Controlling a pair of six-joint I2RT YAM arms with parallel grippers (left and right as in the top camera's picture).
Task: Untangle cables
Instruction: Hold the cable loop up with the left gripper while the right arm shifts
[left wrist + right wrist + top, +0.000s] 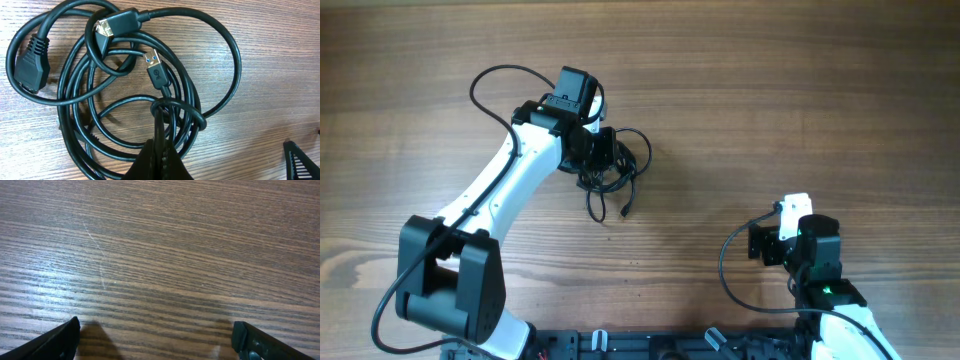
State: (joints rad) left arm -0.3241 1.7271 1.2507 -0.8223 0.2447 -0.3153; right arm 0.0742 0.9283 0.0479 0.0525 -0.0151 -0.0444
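Barely begun, I judge: the cables [616, 165] lie in one knotted bundle on the surface [820, 100], the left tool [159, 120] pinched on one loop, the right tool [156, 337] wide, empty, well apart.

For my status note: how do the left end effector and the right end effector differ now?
The left end effector is shut, pinching a strand of the tangled thin black cables; the right end effector is wide open and empty. The left end effector is at the bundle; the right end effector sits apart over the brown wooden table. Both have black fingers.
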